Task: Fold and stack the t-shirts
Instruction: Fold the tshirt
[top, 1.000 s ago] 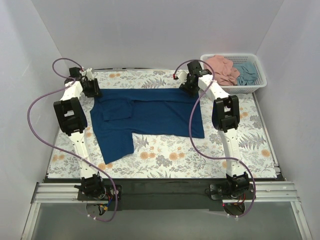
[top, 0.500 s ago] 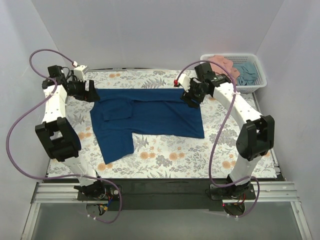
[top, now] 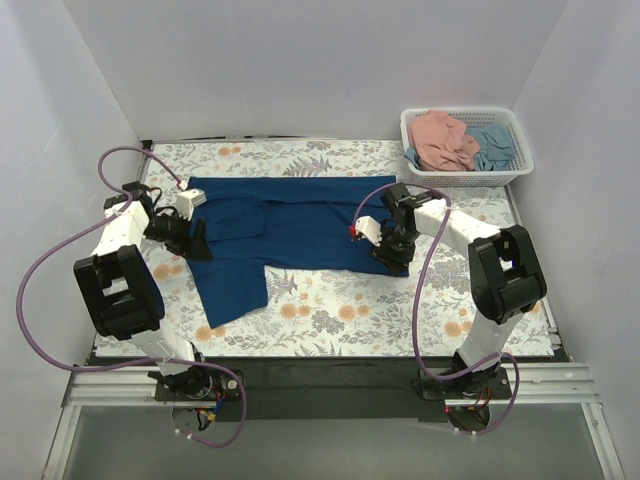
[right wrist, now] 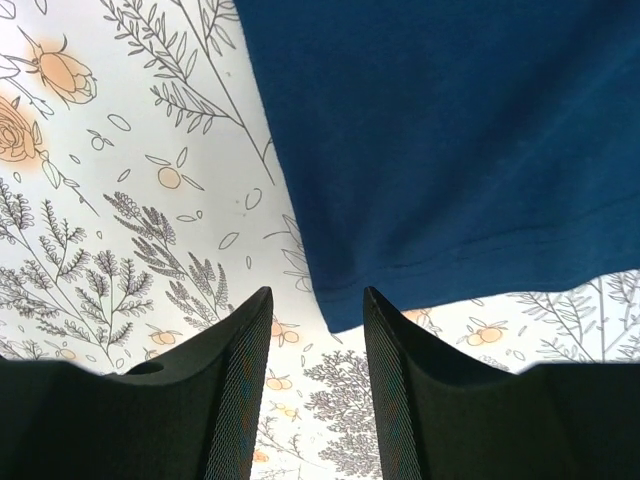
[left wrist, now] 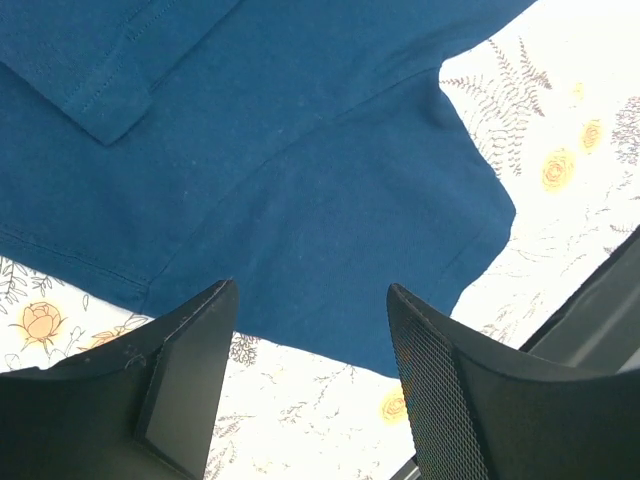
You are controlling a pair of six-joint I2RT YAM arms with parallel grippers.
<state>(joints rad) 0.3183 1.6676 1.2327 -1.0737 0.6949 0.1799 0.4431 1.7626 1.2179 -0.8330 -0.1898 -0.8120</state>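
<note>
T-shirts: three. One navy t-shirt (top: 300, 225) lies on the tabletop; one pink t-shirt (top: 443, 140) and one teal t-shirt (top: 492, 146) lie in the basket (top: 470, 179). Baskets: one, at the far right corner. Grippers: two, the left gripper (top: 197, 240) and the right gripper (top: 386, 250).

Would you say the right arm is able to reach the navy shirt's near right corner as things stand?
Probably yes: the right gripper hangs open directly over that corner of the navy shirt, which lies flat on the table with nothing covering it.
</note>
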